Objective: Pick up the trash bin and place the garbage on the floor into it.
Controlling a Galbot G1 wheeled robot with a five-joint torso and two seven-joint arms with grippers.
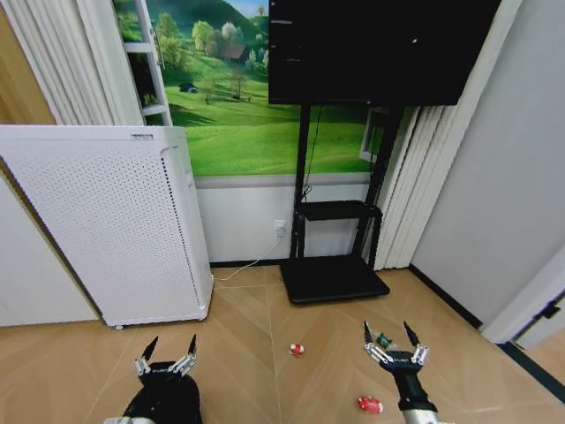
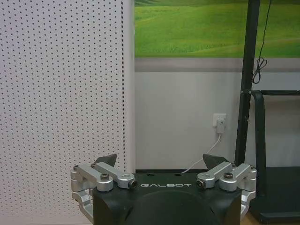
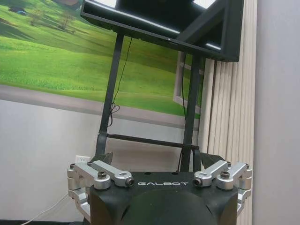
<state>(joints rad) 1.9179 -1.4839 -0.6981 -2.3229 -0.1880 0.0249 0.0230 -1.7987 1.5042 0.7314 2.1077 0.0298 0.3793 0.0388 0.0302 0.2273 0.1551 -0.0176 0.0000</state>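
Three litter items on floor: two red cans, one bottle; left tool, right tool both spread, empty.

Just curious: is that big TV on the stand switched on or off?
It looks off: the TV screen is plain black in the head view, showing no picture.

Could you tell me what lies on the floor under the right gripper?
In the head view, the open right gripper hangs above the wooden floor. A small green item shows between its fingers, and a red piece of litter lies beside its wrist. The arm covers the floor directly beneath.
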